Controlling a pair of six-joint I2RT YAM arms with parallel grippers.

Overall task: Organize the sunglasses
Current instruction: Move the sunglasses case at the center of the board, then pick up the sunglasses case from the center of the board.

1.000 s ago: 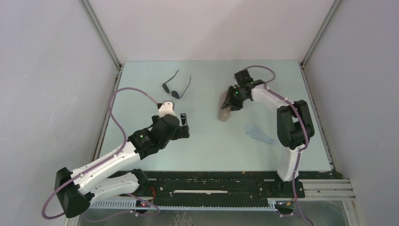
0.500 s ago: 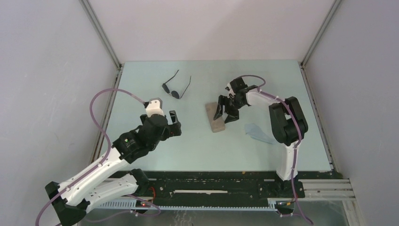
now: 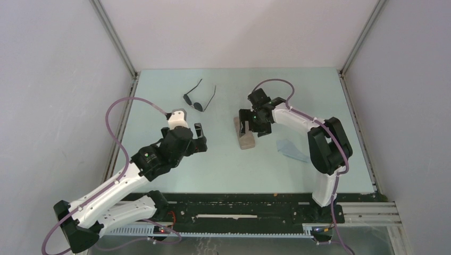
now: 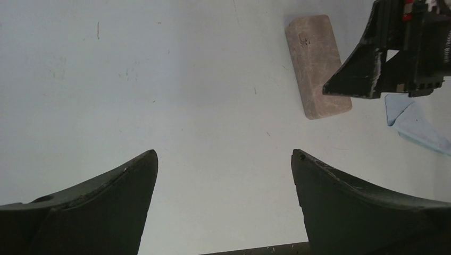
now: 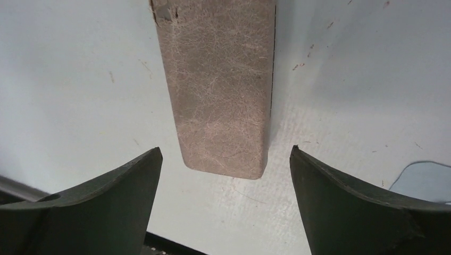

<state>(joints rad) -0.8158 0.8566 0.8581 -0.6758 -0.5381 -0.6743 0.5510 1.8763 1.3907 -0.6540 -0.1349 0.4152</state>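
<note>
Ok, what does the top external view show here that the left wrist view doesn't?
Only top external: the sunglasses, lying unfolded on the far left part of the table, apart from both hands. Only left wrist: the left hand seen close, its fingers spread with nothing between them. Both: the grey case, closed and flat on the table, the right hand open above it, and the light blue cloth beside it.

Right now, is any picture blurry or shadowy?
Top view: the light is even, and the sunglasses look tiny but sharp. Right wrist view: the case is crisp, its grain showing, with a soft shadow along its right side. Left wrist view: the left claw is near-black with little detail, and the table is bright, without glare.
</note>
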